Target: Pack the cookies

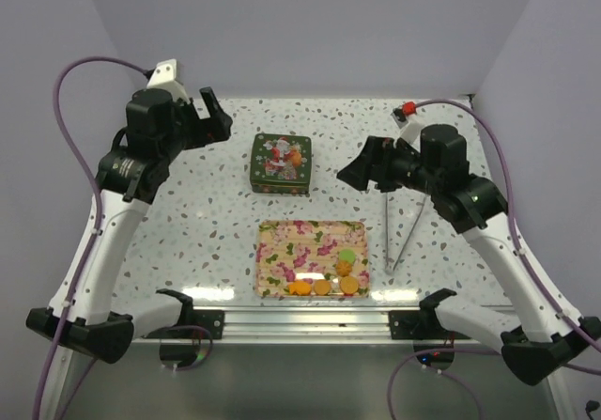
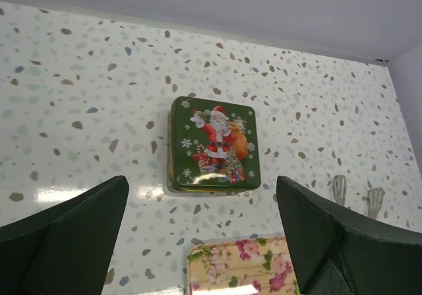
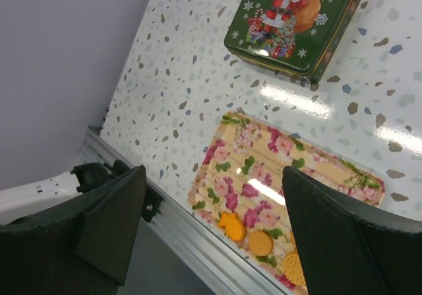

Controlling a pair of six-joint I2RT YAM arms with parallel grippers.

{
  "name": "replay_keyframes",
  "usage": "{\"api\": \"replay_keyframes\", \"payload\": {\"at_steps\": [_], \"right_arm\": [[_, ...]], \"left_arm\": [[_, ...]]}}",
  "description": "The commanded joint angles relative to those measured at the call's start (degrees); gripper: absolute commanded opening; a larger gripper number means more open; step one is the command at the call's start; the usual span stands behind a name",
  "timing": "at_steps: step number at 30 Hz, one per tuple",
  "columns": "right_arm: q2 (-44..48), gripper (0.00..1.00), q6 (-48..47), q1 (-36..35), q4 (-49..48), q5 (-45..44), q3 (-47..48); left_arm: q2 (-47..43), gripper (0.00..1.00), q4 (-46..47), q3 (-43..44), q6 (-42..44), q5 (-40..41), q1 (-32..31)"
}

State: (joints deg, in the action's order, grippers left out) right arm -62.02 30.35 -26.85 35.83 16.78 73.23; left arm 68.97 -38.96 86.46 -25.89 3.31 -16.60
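- Your left gripper (image 1: pixel 214 115) hangs above the far left part of the white speckled table (image 1: pixel 216 215). Its fingers are spread wide with nothing between them.
- Your right gripper (image 1: pixel 362 169) is raised over the right side of the table, its fingers likewise wide apart and empty. Its wrist view looks down between them at the tray.
- The cookies (image 1: pixel 333 279) are small orange-brown rounds, one flower-like piece and one pale green round. They lie on the rectangular floral-patterned tray (image 1: pixel 300 246), gathered at its near right corner.
- Three cookies sit in a row along the tray's near edge, with the green one and one more just behind them.
- The tray lies flat close to the table's near edge, about mid-width.
- A square dark green tin printed with a Santa figure (image 1: pixel 280 163) stands beyond the tray toward the table's centre, lid on and apart from the tray.
- A pair of slim metal tongs (image 1: pixel 399 232) lies just right of the tray — joined end toward the near edge, arms fanning toward the far edge.
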Motion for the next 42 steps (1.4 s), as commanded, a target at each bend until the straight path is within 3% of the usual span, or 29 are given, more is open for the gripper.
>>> {"api": "replay_keyframes", "payload": {"at_steps": [1,7,9,13,21,26,31,33,35,36,42], "right_arm": [[4.09,0.88,1.47,-0.57,1.08,3.44,-2.48],[8.14,0.9,3.92,-1.1,5.91,1.77,-1.87],[8.49,0.91,5.07,-1.19,7.93,1.51,-1.69],[9.02,0.91,6.74,-1.19,12.67,2.91,-1.34],[11.39,0.92,5.17,-1.19,17.33,0.73,1.38],[12.97,0.93,4.19,-1.19,20.85,-2.71,3.85],[14.3,0.94,5.51,-1.19,22.52,-4.47,2.97],[14.12,0.94,6.12,-1.19,23.93,-5.35,2.79],[14.12,0.94,6.91,-1.19,24.55,-5.79,2.01],[14.12,0.94,7.18,-1.19,24.63,-6.05,1.74],[13.77,0.92,10.42,-1.19,23.41,-7.02,-1.77]], "left_arm": [[-2.69,1.0,-4.99,-2.52,3.39,10.29,-0.27],[-14.88,1.0,2.8,-11.46,6.37,17.05,-0.27],[-18.59,1.0,6.33,-19.1,8.3,19.97,-0.27],[-28.86,1.0,18.8,-34.38,19.89,23.31,-0.27],[-35.66,1.0,33.84,-57.78,17.89,30.08,-0.19],[-32.33,1.0,55.1,-72.18,17.54,32.89,0.34],[-23.81,1.0,82.04,-84.93,19.56,27.9,3.85],[-16.81,1.0,91.02,-86.36,19.65,25.09,5.95],[-12.21,1.0,89.95,-83.4,19.74,23.94,7.19],[-7.23,1.0,95.33,-82.94,22.35,20.72,8.24],[6.59,1.0,106.72,-78.11,24.22,17.35,11.23]]}}
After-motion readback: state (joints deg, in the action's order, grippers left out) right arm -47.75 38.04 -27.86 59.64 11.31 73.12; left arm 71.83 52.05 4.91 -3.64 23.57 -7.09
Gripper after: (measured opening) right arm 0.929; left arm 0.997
